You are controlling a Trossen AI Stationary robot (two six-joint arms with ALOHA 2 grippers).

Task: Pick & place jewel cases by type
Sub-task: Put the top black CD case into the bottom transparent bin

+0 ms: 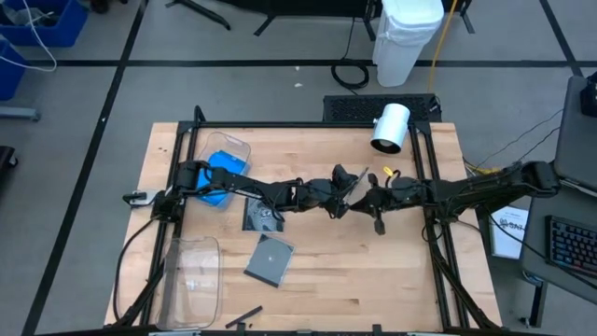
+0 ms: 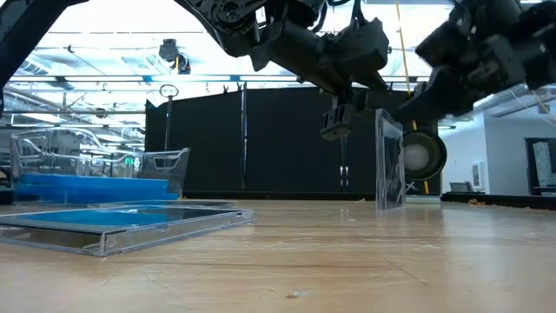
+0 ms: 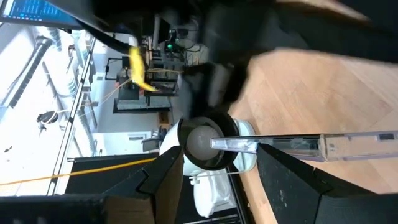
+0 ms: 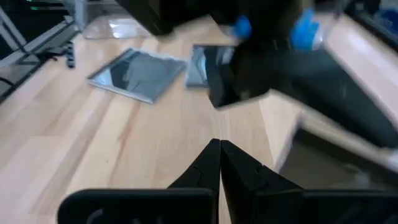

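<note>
As a clear jewel case [image 2: 389, 162] stands on edge mid-counter [image 1: 373, 271], the left tool [image 3: 214, 163] spreads open around it; the right tool [image 4: 220, 163] hovers clenched, empty, alongside.

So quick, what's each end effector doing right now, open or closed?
Left end effector: open, with a clear jewel case standing on edge between its fingers.
Right end effector: closed, holding nothing.

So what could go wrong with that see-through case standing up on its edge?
The clear jewel case stands on its edge, and the left end effector looks open, so it may topple. The right end effector, shut, sits close by; the two arms could bump.
</note>
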